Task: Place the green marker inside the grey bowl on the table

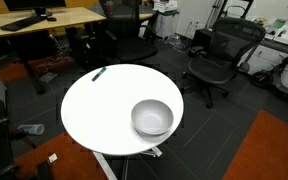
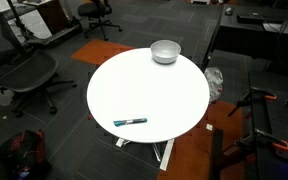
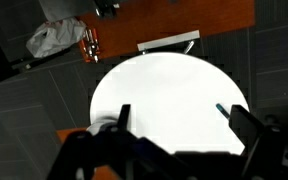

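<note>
The green marker (image 1: 99, 73) lies flat near the rim of the round white table (image 1: 99, 110). The grey bowl (image 1: 152, 117) stands upright and empty near the opposite rim. Both also show in an exterior view, the marker (image 2: 130, 121) at the near edge, the bowl (image 2: 165, 51) at the far edge of the table (image 2: 149, 90). In the wrist view my gripper (image 3: 184, 120) hangs high above the table (image 3: 169, 85), open and empty. One end of the marker (image 3: 221, 110) shows just beside the right finger. The arm is in neither exterior view.
Black office chairs (image 1: 216, 62) stand around the table, and a wooden desk (image 1: 44, 20) with a monitor is behind it. Another chair (image 2: 19, 70) and dark desk (image 2: 259, 35) flank it. A crumpled bag (image 3: 56, 38) lies on the floor.
</note>
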{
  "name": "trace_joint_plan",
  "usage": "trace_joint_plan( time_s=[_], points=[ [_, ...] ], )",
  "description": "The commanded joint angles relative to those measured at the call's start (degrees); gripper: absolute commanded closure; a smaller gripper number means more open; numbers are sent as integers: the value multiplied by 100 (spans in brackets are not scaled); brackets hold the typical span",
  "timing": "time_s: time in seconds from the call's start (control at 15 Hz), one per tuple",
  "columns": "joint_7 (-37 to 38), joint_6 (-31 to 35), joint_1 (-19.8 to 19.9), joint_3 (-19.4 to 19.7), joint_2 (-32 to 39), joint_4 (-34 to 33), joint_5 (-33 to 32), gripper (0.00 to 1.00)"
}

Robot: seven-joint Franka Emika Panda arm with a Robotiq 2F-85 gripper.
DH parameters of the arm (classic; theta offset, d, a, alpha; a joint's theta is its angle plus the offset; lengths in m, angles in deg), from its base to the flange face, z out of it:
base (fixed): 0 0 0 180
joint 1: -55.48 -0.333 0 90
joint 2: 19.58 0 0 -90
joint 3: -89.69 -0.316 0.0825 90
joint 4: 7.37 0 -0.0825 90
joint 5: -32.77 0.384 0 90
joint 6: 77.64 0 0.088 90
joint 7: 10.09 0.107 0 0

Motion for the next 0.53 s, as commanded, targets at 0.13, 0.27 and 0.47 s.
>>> trace_joint_plan(
  time_s=[0.13,0.27,0.47],
  points=[
    [-401,1616,-126,296,527,297,-42,0],
    [-656,2290,-181,420,797,401,19,0],
    [-1000,3454,-319,590,1348,546,155,0]
  ],
)
